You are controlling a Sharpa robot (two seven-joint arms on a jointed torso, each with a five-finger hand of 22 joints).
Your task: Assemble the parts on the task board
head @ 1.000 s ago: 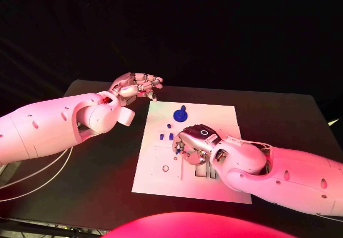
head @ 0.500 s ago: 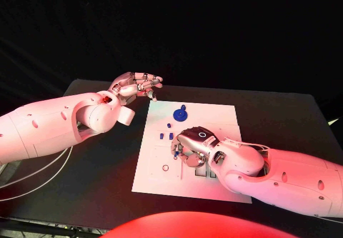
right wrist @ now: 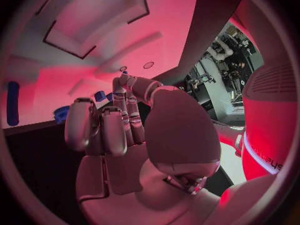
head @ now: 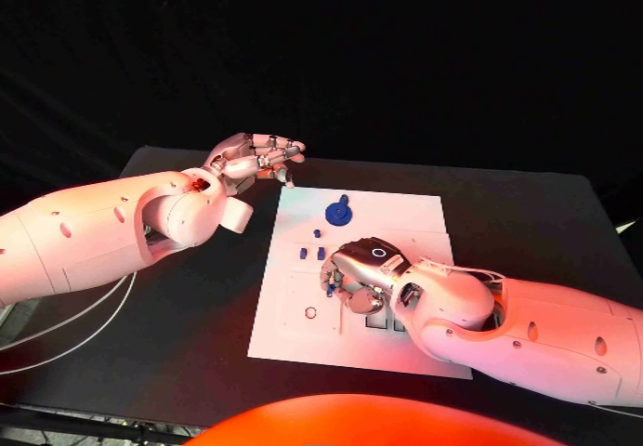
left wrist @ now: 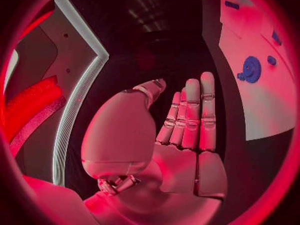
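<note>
A: Where do we stand on the assembly?

B: Our right hand point(head: 360, 276) hangs low over the middle of the white task board point(head: 409, 212), at the centre of the frame. We judge we are picking up or seating one of the small blue parts point(head: 321, 254) just left of it. A small blue piece shows at its fingertips, but whether the fingers grip it we cannot tell; they are curled downward.

A: And our left hand?

B: Our left hand point(head: 255, 158) sits in the upper left, off the board's far left corner, over the black table point(head: 522, 214). Its fingers are extended side by side and hold nothing.

A: What else lies on the board?

B: A round blue gear point(head: 339, 216) lies near the board's upper edge, with a small blue peg point(head: 316, 235) below it and a ring-shaped hole point(head: 309, 314) at lower left.

A: What does the next move call for?

B: A fine approach, we think. The parts lie close together, so our fingers could nudge a neighbour, and our own hand hides the slots beneath it.
</note>
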